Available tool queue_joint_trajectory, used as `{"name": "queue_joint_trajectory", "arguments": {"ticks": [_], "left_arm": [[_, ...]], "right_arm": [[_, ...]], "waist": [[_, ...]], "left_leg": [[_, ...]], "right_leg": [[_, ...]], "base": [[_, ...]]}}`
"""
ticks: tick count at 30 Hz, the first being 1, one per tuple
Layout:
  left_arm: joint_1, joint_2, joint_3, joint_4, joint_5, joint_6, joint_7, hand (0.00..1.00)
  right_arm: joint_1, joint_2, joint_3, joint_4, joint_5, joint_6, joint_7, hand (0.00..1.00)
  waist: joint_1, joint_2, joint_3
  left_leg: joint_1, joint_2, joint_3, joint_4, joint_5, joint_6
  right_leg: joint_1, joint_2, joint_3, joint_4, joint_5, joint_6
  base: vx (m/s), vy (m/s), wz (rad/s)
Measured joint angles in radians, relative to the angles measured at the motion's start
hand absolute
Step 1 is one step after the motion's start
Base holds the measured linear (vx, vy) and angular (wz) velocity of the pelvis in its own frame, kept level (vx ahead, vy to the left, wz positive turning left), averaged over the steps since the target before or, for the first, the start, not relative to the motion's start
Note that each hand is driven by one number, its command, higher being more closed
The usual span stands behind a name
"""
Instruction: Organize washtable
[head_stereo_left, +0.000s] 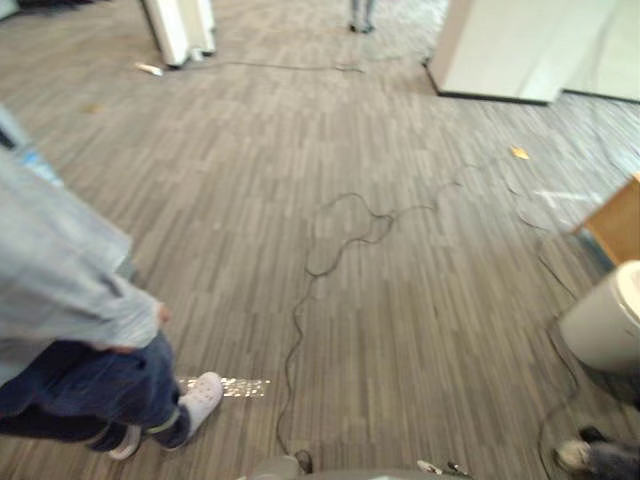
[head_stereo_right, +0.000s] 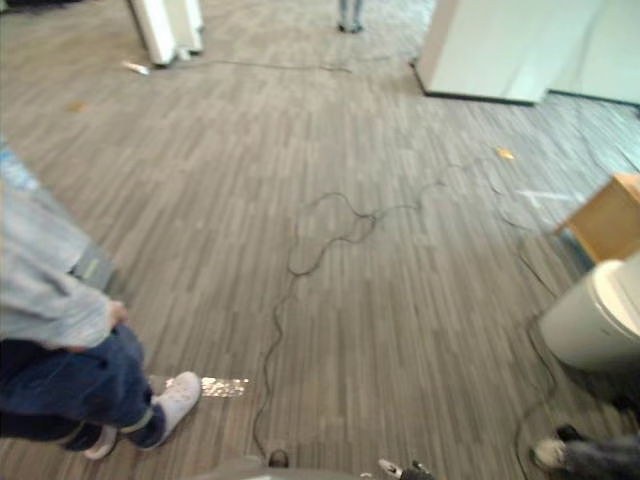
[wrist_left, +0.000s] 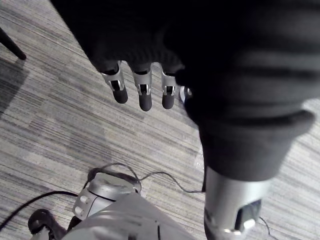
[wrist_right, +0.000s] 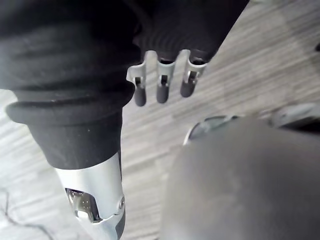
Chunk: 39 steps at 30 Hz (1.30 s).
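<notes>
My left hand (wrist_left: 145, 95) hangs above grey wood-pattern floor (wrist_left: 60, 125) in the left wrist view. Its fingers are straight and relaxed, the thumb stands apart, and nothing is held. My right hand (wrist_right: 161, 90) hangs the same way over the floor in the right wrist view, fingers loose and empty. The eye views look down on an open stretch of the grey floor (head_stereo_left: 400, 300).
A person in a grey top, blue jeans and white shoes (head_stereo_left: 70, 310) stands close at the left. A white bin (head_stereo_left: 605, 320) and a wooden box (head_stereo_left: 618, 225) sit at the right, with another person's shoe (head_stereo_left: 580, 455) near them. White panels (head_stereo_left: 520, 45) stand at the back.
</notes>
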Motion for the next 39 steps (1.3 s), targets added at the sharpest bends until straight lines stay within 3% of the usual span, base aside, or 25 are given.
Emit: {"name": "queue_joint_trajectory", "arguments": {"ticks": [4,5,6,8,9,14,15,24,25,39], "left_arm": [[0.010,0.001,-0.032,0.003,0.008,0.002,-0.002,0.00],[0.011,0.002,-0.040,0.004,0.008,0.002,-0.003,0.00],[0.011,0.004,-0.044,0.006,0.008,0.003,-0.005,0.00],[0.012,0.009,-0.057,0.008,0.007,0.005,-0.013,0.00],[0.012,0.013,-0.067,0.011,0.007,0.006,-0.016,0.00],[0.015,0.022,-0.073,0.010,0.007,0.004,-0.021,0.00],[0.019,0.017,-0.074,0.011,0.008,0.003,-0.020,0.00],[0.021,0.010,-0.072,0.011,0.007,0.000,-0.021,0.00],[0.021,0.030,-0.071,0.028,0.008,0.001,-0.021,0.00],[0.010,0.030,-0.082,0.039,-0.009,-0.003,-0.023,0.00]], "right_arm": [[0.002,-0.002,0.003,-0.004,0.001,0.001,0.000,0.00],[0.001,-0.004,0.004,-0.007,0.001,0.002,0.000,0.00],[0.001,-0.010,0.006,-0.009,0.004,0.002,0.000,0.00],[0.001,-0.008,0.009,-0.010,0.015,0.002,-0.001,0.00],[0.002,-0.009,0.012,-0.010,0.020,0.002,-0.001,0.00],[0.014,-0.003,0.020,-0.003,0.067,0.004,-0.001,0.00],[0.021,-0.007,0.019,0.000,0.085,0.007,0.000,0.00],[0.041,-0.011,0.036,0.004,0.085,0.009,-0.001,0.00],[0.023,-0.008,0.093,0.040,0.087,0.004,0.000,0.00],[0.036,-0.011,0.096,0.039,0.124,-0.006,0.022,0.00]], "waist": [[-0.002,0.019,-0.011],[-0.002,0.022,-0.011],[-0.002,0.024,-0.010],[-0.005,0.024,-0.010],[-0.005,0.023,-0.010],[-0.004,0.003,-0.023],[-0.004,0.010,-0.031],[-0.006,0.010,-0.049],[-0.028,-0.009,-0.055],[-0.028,-0.001,-0.056]], "left_leg": [[0.055,-0.030,-0.101,-0.170,0.116,0.015],[0.065,-0.029,-0.117,-0.203,0.142,0.016],[0.068,-0.028,-0.126,-0.214,0.150,0.011],[0.067,-0.026,-0.124,-0.226,0.150,0.011],[0.065,-0.026,-0.123,-0.231,0.150,0.010],[0.072,-0.047,-0.096,-0.266,0.161,-0.005],[0.074,-0.048,-0.096,-0.267,0.165,-0.008],[0.083,-0.040,-0.093,-0.268,0.170,-0.015],[0.135,-0.071,-0.062,-0.269,0.149,0.012],[0.123,-0.058,-0.010,-0.269,0.131,0.028]], "right_leg": [[-0.008,-0.022,-0.048,0.043,0.041,0.005],[-0.028,-0.028,-0.003,0.082,0.043,0.002],[-0.059,-0.022,0.120,0.121,0.035,-0.009],[-0.092,0.009,0.339,0.144,0.001,0.012],[-0.091,0.014,0.367,0.137,-0.004,0.019],[-0.090,0.050,0.399,-0.002,-0.004,0.014],[-0.090,0.052,0.400,-0.009,-0.012,0.036],[-0.052,0.073,0.392,-0.074,-0.010,0.037],[0.016,0.043,0.397,-0.106,-0.011,0.035],[0.002,0.052,0.447,-0.122,-0.011,0.035]], "base": [[-0.09,0.104,0.69],[-0.10,0.105,0.37],[-0.15,0.144,0.28],[-0.12,0.082,0.09],[-0.16,0.022,0.09],[-0.12,-0.065,-0.04],[-0.09,-0.093,-0.13],[0.00,-0.054,0.05],[0.00,0.000,0.00],[0.00,-0.028,-0.10]]}}
